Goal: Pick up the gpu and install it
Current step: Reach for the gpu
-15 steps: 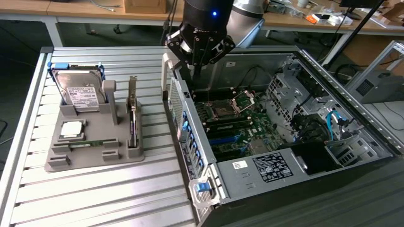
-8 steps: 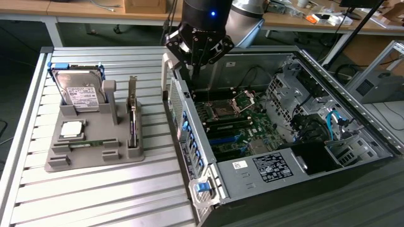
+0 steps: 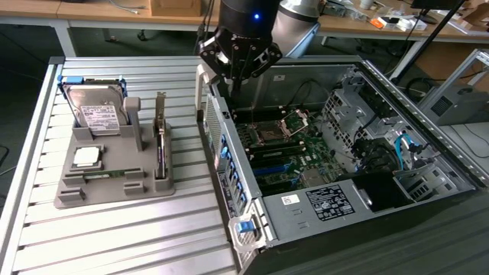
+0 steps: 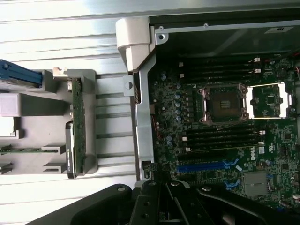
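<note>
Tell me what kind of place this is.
Probably a robotics lab for computer assembly: an open silver desktop computer case on a ribbed metal table, a grey plastic parts fixture, and cluttered wooden desks behind.

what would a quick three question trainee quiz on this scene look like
1. True or false: the gpu stands on edge in the grey holder.
2. The end effector hangs over: A the gpu, B the edge of the open computer case, C the grey holder.
3. Is the end effector open or shut?
Key: 1 true; 2 B; 3 shut.
</note>
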